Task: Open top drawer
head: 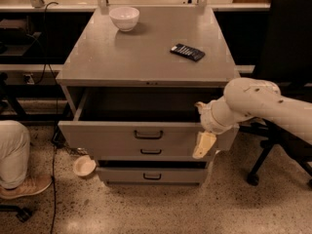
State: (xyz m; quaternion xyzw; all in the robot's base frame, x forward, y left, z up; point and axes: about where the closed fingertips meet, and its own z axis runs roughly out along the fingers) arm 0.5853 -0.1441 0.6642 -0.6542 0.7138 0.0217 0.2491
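Observation:
The top drawer (107,135) of the grey metal cabinet (146,62) stands pulled out towards me. Its deep grey inside is in shadow and its dark bar handle (148,134) sits at the centre of the front. My gripper (202,136) is at the right end of the drawer front. It hangs down over the front's outer face, well to the right of the handle. My cream arm (263,104) reaches in from the right. The two shallower drawers lie below, the middle one (151,152) and the bottom one (152,176).
A white bowl (124,17) and a dark flat device (187,52) lie on the cabinet top. A black office chair (287,48) stands close at the right, behind my arm. A person's leg and shoe (17,160) are at the left. A small white dish (84,166) and cables lie on the floor.

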